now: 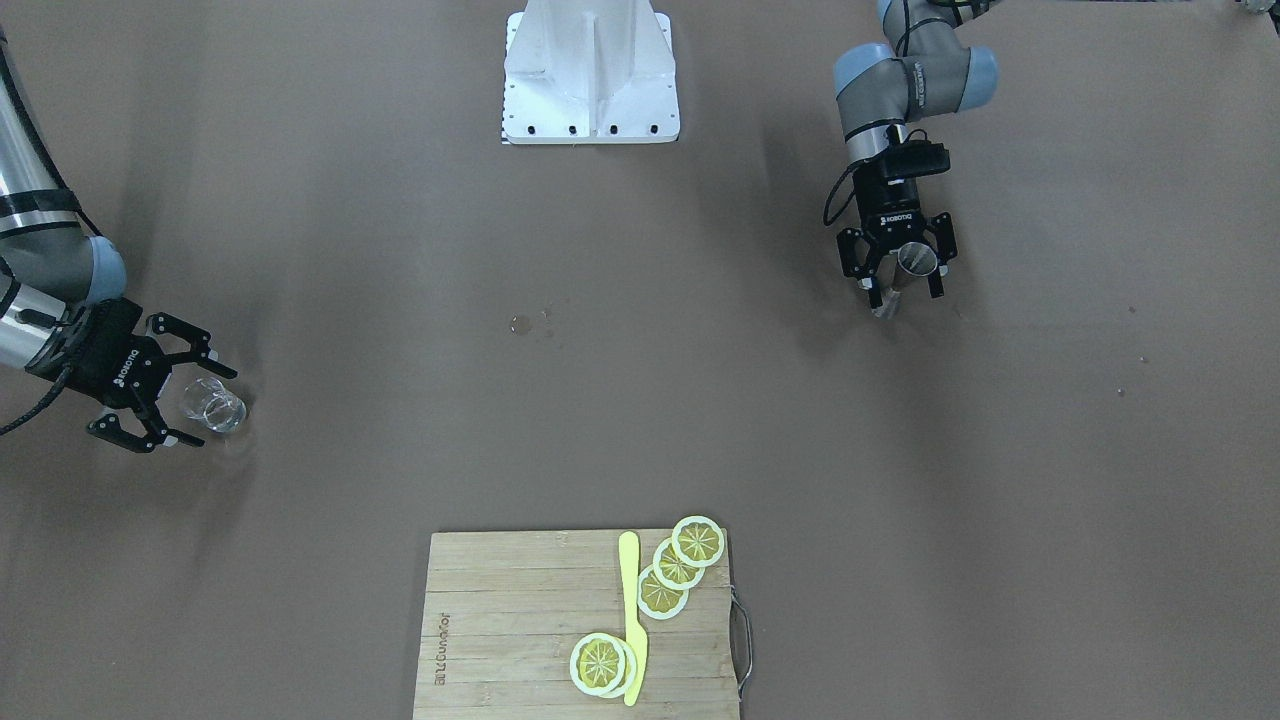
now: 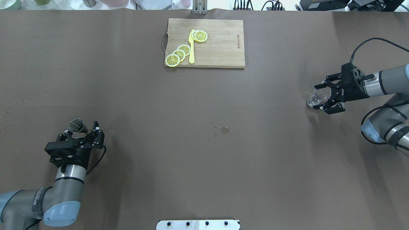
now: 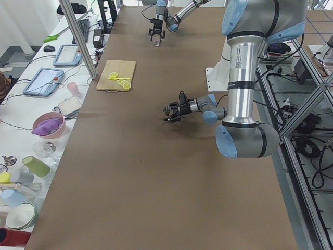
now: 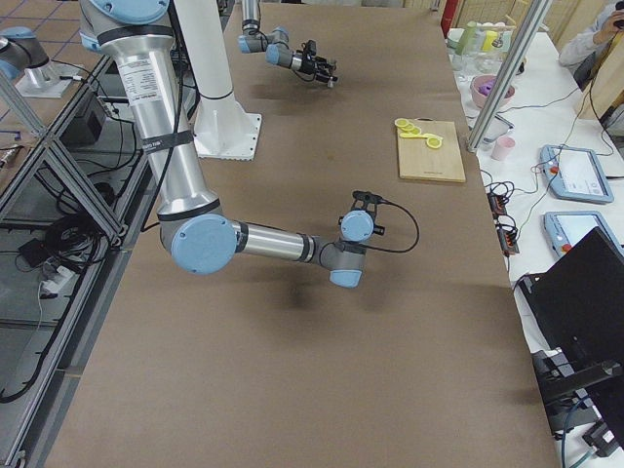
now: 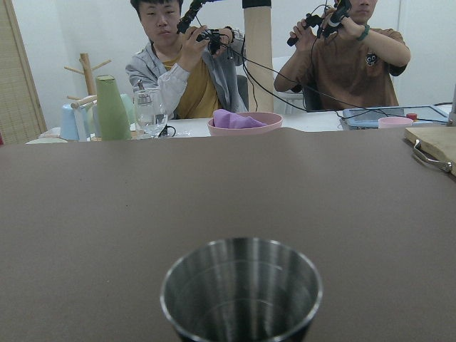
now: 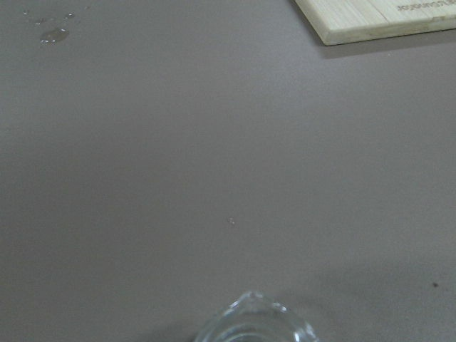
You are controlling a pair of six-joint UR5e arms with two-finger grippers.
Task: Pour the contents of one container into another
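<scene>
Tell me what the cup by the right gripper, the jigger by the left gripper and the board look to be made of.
Cup: clear glass by the look, since the table shows through it; clear plastic cannot be excluded.
Jigger: grey brushed metal, likely steel, with dull streaked reflections inside.
Board: pale wood or bamboo, with visible strips and grain.

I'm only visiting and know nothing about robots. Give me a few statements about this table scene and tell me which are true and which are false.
1. The lemon slices lie on the wooden cutting board. True.
2. The measuring cup of steel stands on the cutting board. False: the steel jigger stands inside the open left claw, far from the board.
3. The right claw is open around the glass cup. True.
4. The left claw holds a knife. False: the yellow knife lies on the board.
</scene>
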